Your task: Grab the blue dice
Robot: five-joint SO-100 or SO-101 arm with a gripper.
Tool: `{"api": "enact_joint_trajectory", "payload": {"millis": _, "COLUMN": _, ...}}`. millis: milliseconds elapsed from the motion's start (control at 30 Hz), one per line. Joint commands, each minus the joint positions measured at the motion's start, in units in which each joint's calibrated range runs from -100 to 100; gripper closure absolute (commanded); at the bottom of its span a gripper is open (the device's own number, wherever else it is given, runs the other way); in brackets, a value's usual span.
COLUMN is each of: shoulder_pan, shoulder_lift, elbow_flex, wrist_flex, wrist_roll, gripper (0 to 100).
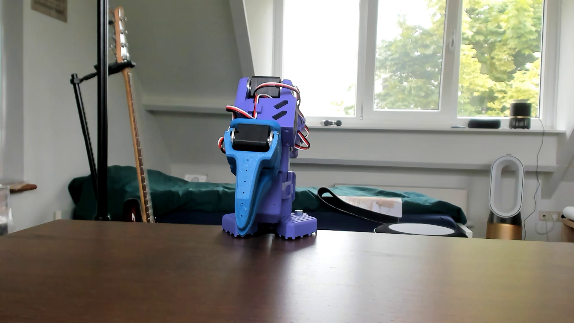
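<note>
A small arm [267, 130] printed in purple plastic sits folded on itself at the far side of a dark brown wooden bench [279, 279], seen in the other view from low down, close to the bench top. Its purple perforated base [296, 225] rests flat on the wood near the far edge. Black servo blocks and looped red, white and black wires show at the top of the folded links.

The claw [245, 231] points straight down in front of the base, and its tip meets or nearly meets the bench. The nearer finger is a long, light blue tapering blade [248, 186] with a row of small holes down its face, and it hides most of the blue finger behind it. The two appear pressed together with nothing between them, though from this front-on angle the gap, if any, is hard to judge.

No blue dice can be made out anywhere in this view.

Behind the bench, a guitar neck [133, 133] leans beside a black stand pole [102, 108] at the left. A bed with a dark green cover [186, 192] runs across the middle of the room. A white and gold oval fan [504, 198] stands at the right below a wide window [410, 56] with green trees outside.
</note>
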Motion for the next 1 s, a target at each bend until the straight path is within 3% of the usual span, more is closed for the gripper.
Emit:
{"api": "enact_joint_trajectory", "payload": {"millis": 0, "shoulder_pan": -5.76, "shoulder_lift": -0.07, "elbow_flex": -4.00, "wrist_flex": 0.24, "wrist_roll": -0.23, "gripper": 97}}
{"api": "enact_joint_trajectory", "payload": {"millis": 800, "shoulder_pan": -5.84, "shoulder_lift": -0.07, "elbow_flex": -4.00, "wrist_flex": 0.24, "wrist_roll": 0.03, "gripper": 97}}
{"api": "enact_joint_trajectory", "payload": {"millis": 967, "shoulder_pan": -0.28, "shoulder_lift": -0.07, "elbow_flex": -6.71, "wrist_flex": 0.75, "wrist_roll": 2.08, "gripper": 97}}
